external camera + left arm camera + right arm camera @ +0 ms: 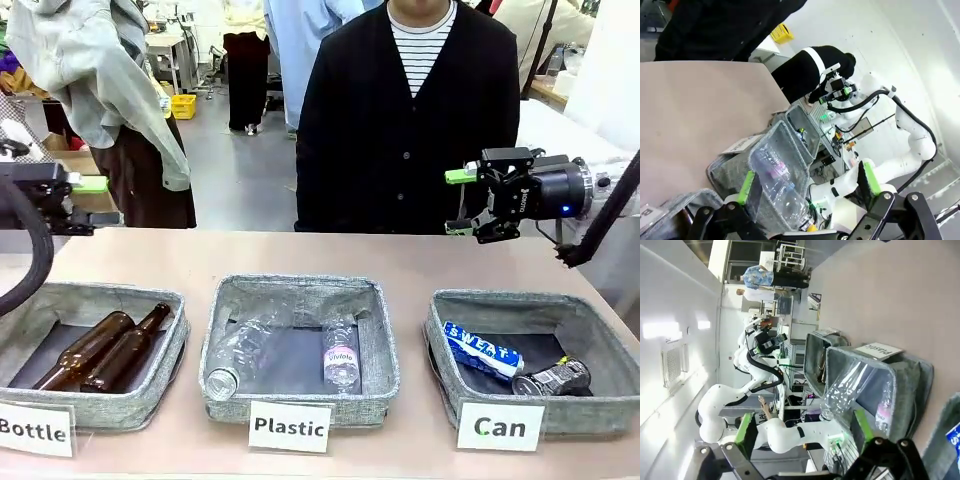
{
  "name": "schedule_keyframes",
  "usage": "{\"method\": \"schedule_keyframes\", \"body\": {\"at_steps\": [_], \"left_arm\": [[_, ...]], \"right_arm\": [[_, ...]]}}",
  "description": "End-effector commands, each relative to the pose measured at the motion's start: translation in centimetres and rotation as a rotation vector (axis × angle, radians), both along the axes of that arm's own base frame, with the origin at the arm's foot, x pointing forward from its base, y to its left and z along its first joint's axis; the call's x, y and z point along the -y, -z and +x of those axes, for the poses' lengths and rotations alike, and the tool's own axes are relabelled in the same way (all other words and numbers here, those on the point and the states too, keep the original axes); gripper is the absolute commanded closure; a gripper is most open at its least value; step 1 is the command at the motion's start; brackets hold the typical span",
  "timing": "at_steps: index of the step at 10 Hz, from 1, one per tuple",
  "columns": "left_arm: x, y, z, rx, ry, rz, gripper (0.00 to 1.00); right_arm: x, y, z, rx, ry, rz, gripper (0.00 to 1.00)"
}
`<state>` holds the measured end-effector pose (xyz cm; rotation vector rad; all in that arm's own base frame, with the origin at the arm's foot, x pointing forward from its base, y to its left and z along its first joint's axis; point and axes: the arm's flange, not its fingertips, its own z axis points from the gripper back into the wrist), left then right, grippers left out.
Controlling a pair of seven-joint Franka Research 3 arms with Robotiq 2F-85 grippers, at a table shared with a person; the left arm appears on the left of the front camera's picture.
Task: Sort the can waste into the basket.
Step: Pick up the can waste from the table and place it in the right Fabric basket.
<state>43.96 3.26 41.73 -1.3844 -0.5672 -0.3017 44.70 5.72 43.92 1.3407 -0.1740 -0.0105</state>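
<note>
Front view: both cans lie in the Can basket [610,335], blue-white SWEAT can [482,349] left, crushed can [553,379] at its right end. Right gripper [461,203] hangs above it, jaws apart, empty. Left gripper [806,186] wide open in L wrist view, holding nothing, w/ plastic bottle [774,176] beyond.

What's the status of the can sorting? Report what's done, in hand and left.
Done: the blue and white can and the crushed can both lie inside the Can basket. In hand: nothing; the left gripper and right gripper are both open, raised above the table at its far edge. Left: no can shows outside that basket, so the sorting looks complete.
</note>
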Motion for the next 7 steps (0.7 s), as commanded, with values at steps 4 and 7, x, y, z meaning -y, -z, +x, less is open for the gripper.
{"method": "schedule_keyframes", "body": {"at_steps": [4,7], "left_arm": [[-0.19,-0.42,0.10,-0.010,-0.012,-0.002,0.00],[-0.19,-0.42,0.10,-0.010,-0.012,-0.002,0.00]], "right_arm": [[-0.20,-0.24,-0.35,-0.002,-0.005,0.000,0.00],[-0.20,-0.24,-0.35,-0.002,-0.005,0.000,0.00]]}}
